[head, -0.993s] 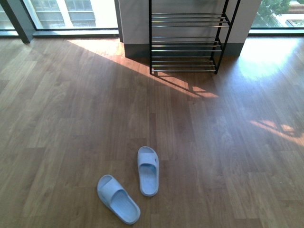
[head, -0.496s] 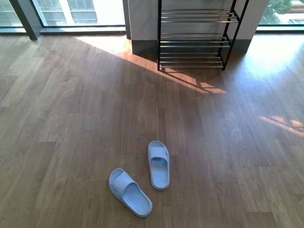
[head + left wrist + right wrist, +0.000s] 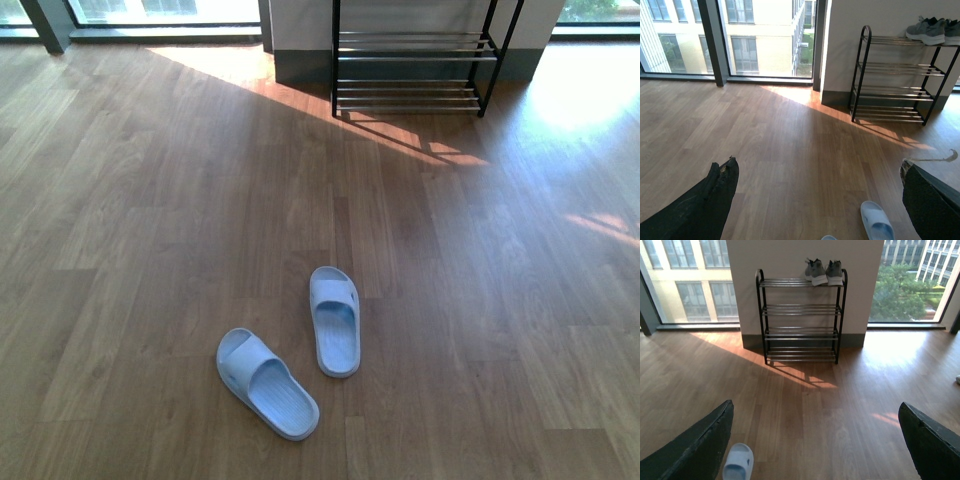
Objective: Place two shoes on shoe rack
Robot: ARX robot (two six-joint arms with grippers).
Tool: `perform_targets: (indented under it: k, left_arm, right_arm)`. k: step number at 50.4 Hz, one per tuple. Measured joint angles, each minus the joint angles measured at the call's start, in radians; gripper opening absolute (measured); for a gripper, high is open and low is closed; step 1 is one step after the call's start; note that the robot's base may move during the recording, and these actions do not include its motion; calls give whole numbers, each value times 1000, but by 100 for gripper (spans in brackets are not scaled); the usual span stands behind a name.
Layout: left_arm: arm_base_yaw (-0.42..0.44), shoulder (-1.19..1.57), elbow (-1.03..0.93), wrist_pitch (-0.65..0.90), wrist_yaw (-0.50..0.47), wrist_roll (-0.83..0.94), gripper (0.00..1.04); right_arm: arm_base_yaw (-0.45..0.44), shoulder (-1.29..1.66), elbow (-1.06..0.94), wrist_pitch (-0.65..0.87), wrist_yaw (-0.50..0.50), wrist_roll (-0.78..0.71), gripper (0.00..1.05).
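Slides (image 3: pixel 335 320): lower centre of front view, close together.
Rack (image 3: pixel 415 88): upper edge of front view.
Sneakers (image 3: pixel 823 272): rack's top tier.
Left gripper (image 3: pixel 817 167): fingers spread, empty.
Right gripper (image 3: pixel 815 407): fingers spread, empty.

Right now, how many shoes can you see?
4. On the floor: the left slide and the right slide. On the top tier of the shoe rack: one grey sneaker beside the other grey sneaker. More may be hidden.

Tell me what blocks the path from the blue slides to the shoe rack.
Nothing visible does. Only bare wood floor, sunlit in places, lies between the pale-blue slides and the shoe rack. Grey sneakers sit on its top tier only.
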Motion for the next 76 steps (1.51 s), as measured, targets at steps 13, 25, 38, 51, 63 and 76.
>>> perform_targets:
  k: [13, 25, 38, 51, 63, 76]
  left_arm:
    - [0, 0, 0, 0, 0, 0, 95]
    - [0, 0, 0, 0, -1, 0, 95]
    - [0, 0, 0, 0, 0, 0, 95]
    - [0, 0, 0, 0, 0, 0, 95]
    - [0, 0, 0, 0, 0, 0, 95]
    - [0, 0, 0, 0, 0, 0, 95]
  right_arm:
    - [0, 0, 0, 0, 0, 0, 96]
    - [0, 0, 0, 0, -1, 1, 96]
    - [0, 0, 0, -1, 0, 1, 96]
    - [0, 0, 0, 0, 0, 1, 96]
    - [0, 0, 0, 0, 0, 1, 96]
    - [0, 1, 0, 0, 0, 1, 96]
